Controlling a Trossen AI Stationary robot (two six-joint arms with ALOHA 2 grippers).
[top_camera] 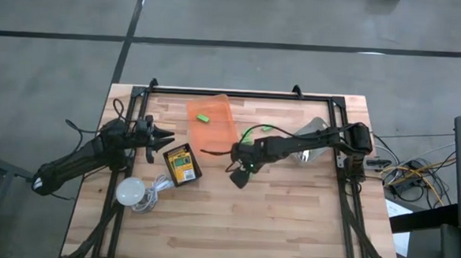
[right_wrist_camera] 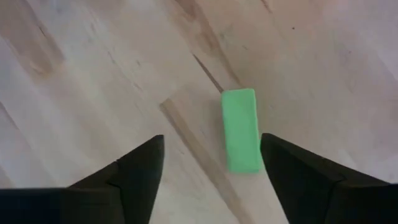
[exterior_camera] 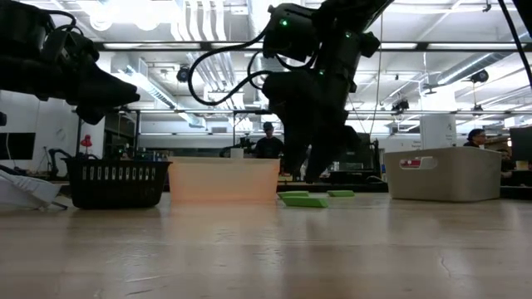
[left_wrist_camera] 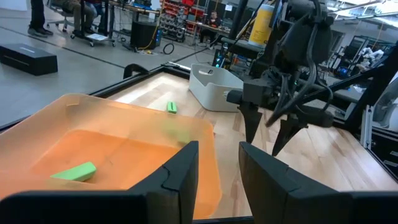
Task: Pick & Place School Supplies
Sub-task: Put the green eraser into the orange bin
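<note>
Green block [right_wrist_camera: 240,129], smooth and rectangular, lies on grained wood between the open right pincer [right_wrist_camera: 211,165].

No lettering can be read anywhere: the print on the yellow-and-green crayon box [top_camera: 183,164] at centre left and the red mark on the white bin [exterior_camera: 445,173] stay illegible.
</note>
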